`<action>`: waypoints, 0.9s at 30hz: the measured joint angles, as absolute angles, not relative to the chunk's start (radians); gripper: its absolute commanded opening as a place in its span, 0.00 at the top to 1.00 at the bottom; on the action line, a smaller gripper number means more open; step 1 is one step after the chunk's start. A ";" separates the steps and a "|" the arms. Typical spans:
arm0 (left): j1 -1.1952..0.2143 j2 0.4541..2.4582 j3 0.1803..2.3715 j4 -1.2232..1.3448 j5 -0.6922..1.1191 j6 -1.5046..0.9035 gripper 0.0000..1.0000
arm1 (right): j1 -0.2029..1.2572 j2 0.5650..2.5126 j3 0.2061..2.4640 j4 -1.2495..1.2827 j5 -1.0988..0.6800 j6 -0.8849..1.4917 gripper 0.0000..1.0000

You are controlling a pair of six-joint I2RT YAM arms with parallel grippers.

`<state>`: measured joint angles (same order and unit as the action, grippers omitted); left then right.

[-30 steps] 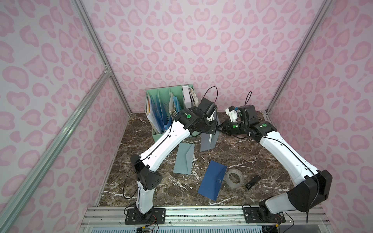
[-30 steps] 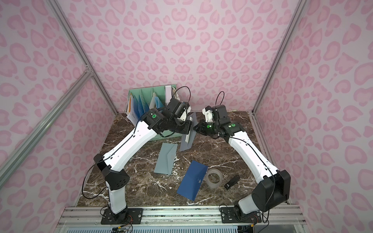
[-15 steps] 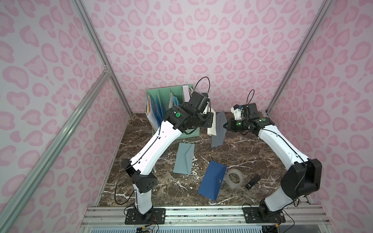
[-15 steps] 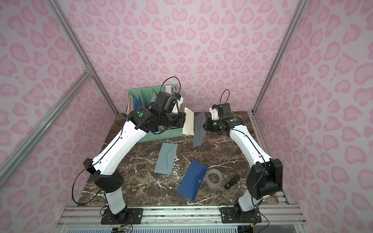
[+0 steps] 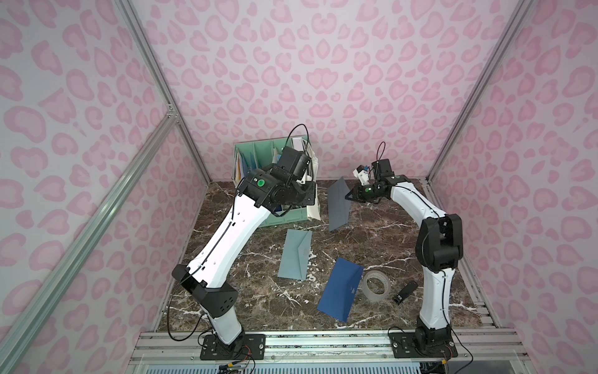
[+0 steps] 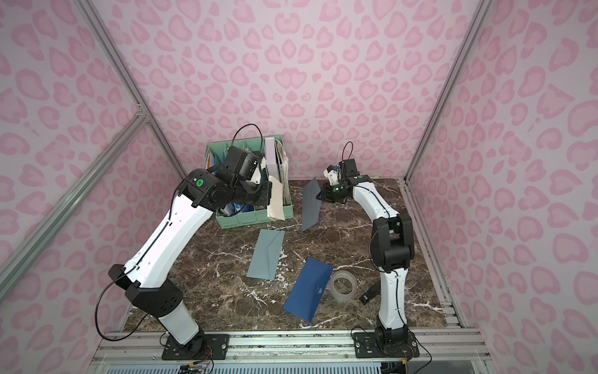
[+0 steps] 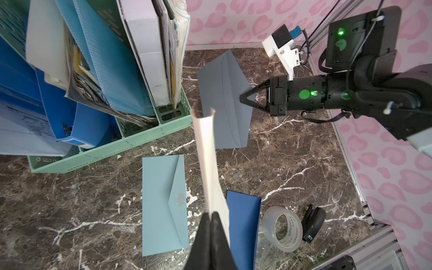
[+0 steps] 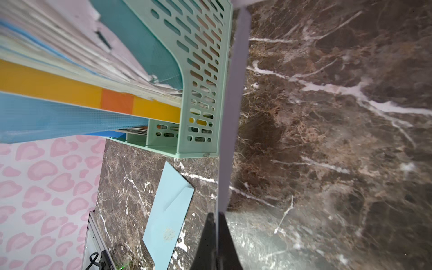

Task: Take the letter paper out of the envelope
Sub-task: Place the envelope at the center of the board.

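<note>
Paper out; left gripper [image 7: 211,217] clamped shut on cream folded letter paper [image 7: 207,152]; right gripper [image 7: 243,97] pinched tight on slate-grey paper envelope [image 7: 222,93]; sheet hangs clear beside envelope, both aloft; best lower sheet gently onto brown marble tabletop [image 7: 292,145], away from green plastic file rack [image 7: 140,138].

Both your arms are up off the tabletop, each one gripping.
Your left arm [image 5: 226,239] leans up and forward, its left fingers [image 7: 203,236] pinched tight on the letter paper [image 7: 207,152]. Your right arm [image 5: 440,243] stands tall, elbow bent, forearm reaching inward, right fingers [image 7: 259,85] clamped on the envelope [image 7: 224,93].
</note>
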<state>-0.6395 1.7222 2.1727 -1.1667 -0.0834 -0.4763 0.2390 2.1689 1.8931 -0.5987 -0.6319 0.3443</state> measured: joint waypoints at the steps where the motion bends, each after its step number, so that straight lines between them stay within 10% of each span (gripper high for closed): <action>1: -0.638 1.718 2.173 -1.170 -0.084 -0.476 1.00 | 0.234 2.193 1.911 -0.602 -0.636 0.344 1.00; 17: -0.628 1.682 2.164 -1.195 -0.083 -0.488 1.00 | 0.181 2.461 2.147 -0.653 -0.649 0.348 0.98; 21: -0.628 1.682 2.162 -1.195 -0.074 -0.492 1.00 | 0.170 2.489 2.173 -0.676 -0.626 0.359 0.43; 27: -0.616 1.689 2.162 -1.186 -0.046 -0.513 1.00 | 0.172 2.404 2.181 -0.721 -0.545 0.361 0.25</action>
